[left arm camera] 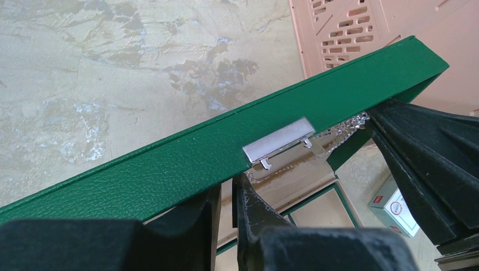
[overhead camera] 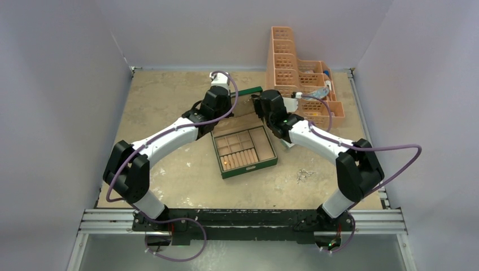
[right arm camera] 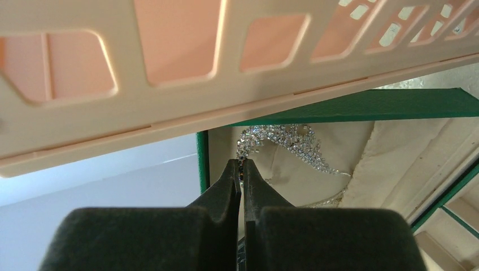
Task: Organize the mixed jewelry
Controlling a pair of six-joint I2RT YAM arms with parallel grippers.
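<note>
Progress is small so far, as I judge it, and most of the sorting is left to do. The green box [overhead camera: 252, 167] stands open in the middle of the table [overhead camera: 164, 96], with its lid [left arm camera: 169, 169] raised toward the far edge. In one compartment at the near left side of the box I see only one small gold piece [overhead camera: 226, 161], maybe a ring; the other compartments look empty, as far as I can see. The loose silvery pieces [overhead camera: 305, 175] lie on the table toward the near right corner, well apart from the box, so they wait to be sorted. My right gripper [right arm camera: 242, 167] has its fingers pressed together, and they seem to nip the end of the sparkling chain [right arm camera: 282, 138], which lies against the cream lining inside the lid. My left gripper [left arm camera: 227, 191] sits at the upper edge of the lid, just beside the silver clasp [left arm camera: 278, 143]. A narrow gap shows between its fingers, but I cannot tell whether they pinch the lid.
</note>
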